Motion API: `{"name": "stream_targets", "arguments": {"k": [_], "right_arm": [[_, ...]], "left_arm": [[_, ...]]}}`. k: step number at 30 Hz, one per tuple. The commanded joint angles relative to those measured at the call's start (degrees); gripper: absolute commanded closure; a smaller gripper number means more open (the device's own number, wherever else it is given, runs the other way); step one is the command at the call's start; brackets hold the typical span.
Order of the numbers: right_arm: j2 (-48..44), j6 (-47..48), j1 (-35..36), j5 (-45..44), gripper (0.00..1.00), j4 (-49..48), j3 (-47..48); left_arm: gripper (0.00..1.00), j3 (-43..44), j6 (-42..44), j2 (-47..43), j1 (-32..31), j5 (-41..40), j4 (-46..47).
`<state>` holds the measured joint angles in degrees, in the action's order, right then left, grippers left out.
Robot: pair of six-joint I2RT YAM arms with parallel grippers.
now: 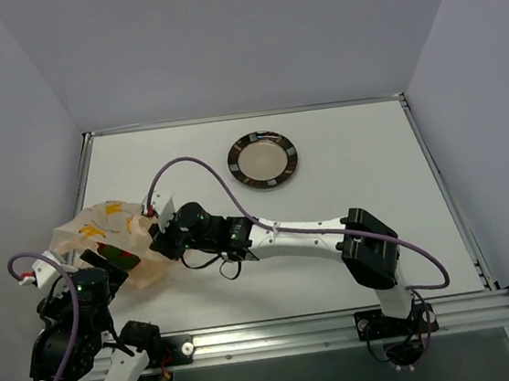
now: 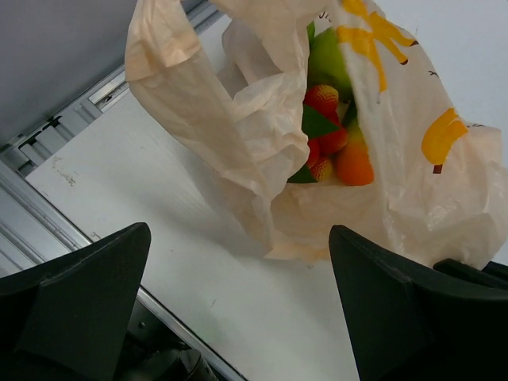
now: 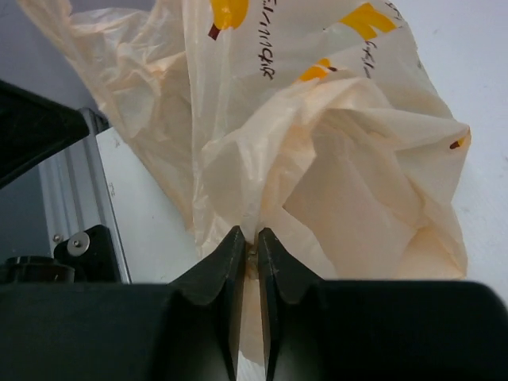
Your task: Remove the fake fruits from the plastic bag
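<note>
The peach-tan plastic bag with orange-yellow marks lies at the table's left side. My right gripper is shut on a fold of the bag at its near right edge; its closed tips pinch the plastic. My left gripper is open and empty, just in front of the bag's mouth, its two fingers wide apart. Inside the mouth I see red berries with green leaves, an orange fruit and a lime-green fruit.
A round dark-rimmed plate sits at the back middle of the table. The aluminium rail runs along the near edge. The table's left rail is close behind the bag.
</note>
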<state>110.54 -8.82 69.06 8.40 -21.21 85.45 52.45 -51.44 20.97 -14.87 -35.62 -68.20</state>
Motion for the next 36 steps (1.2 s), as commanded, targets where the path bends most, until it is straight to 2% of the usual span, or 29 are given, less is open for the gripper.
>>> {"name": "stream_targets", "arguments": {"k": [1, 3, 12, 16, 18, 23, 26, 27, 30, 36], "right_arm": [[0.99, -1.80, -2.86, -5.68, 0.96, -2.60, 3.76], [0.73, -3.04, -4.19, -5.16, 1.00, -3.83, 3.85], [0.20, -6.82, -11.21, -2.00, 1.00, -8.66, 0.95], [1.43, -8.49, -14.03, 1.08, 1.00, -10.60, 0.42], [1.87, -8.58, -15.17, 2.14, 1.00, -11.04, 0.42], [4.24, -10.42, -17.99, 4.07, 1.00, -13.77, 0.33], [6.61, -10.87, -19.31, 4.52, 1.00, -14.03, 0.95], [7.14, -10.61, -19.40, 3.82, 1.00, -13.94, 1.38], [9.34, -10.52, -19.84, 3.99, 1.00, -13.50, 1.74], [8.99, -10.17, -20.80, 0.39, 0.99, -12.28, -0.10]], "left_arm": [[0.06, -0.41, -1.39, -0.06, 0.37, -2.43, 4.21], [0.06, -1.20, -0.86, 1.26, 0.37, -3.14, 5.71], [0.06, -6.39, 1.17, 9.61, 0.46, -5.08, 17.22], [0.00, -6.83, 0.20, 14.52, 0.72, -5.34, 20.91], [0.12, -7.18, 0.38, 15.67, 0.90, -6.56, 23.64], [0.27, -10.60, -2.34, 18.67, 3.88, -4.99, 26.01], [0.56, -12.54, -3.40, 18.32, 5.03, -3.59, 26.02], [0.78, -13.50, -3.40, 18.05, 5.03, -3.58, 25.76], [0.97, -13.77, -3.23, 15.95, 5.03, -3.41, 23.74], [0.98, -13.07, -2.00, 10.15, 5.03, 0.45, 19.34]]}}
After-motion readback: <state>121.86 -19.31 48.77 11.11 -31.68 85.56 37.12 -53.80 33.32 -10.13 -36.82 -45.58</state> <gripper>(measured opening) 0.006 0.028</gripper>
